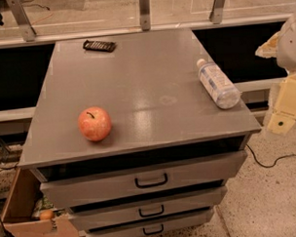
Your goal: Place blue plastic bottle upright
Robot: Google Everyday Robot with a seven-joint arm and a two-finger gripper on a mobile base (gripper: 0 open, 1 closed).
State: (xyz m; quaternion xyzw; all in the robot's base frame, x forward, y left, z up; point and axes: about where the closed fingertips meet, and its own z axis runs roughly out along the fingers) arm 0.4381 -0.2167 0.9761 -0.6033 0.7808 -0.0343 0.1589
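The blue plastic bottle (216,83) lies on its side near the right edge of the grey cabinet top (137,86). It is clear with a white cap pointing to the back and a pale label with blue print. My gripper (285,106) is at the far right edge of the view, off the cabinet, to the right of the bottle and apart from it. Its cream-coloured body and open fingers show there.
A red apple (94,124) sits at the front left of the cabinet top. A small black object (99,45) lies at the back left. Three drawers with black handles (151,181) are below. A cardboard box (35,227) stands at the lower left, a black cable (271,161) on the floor.
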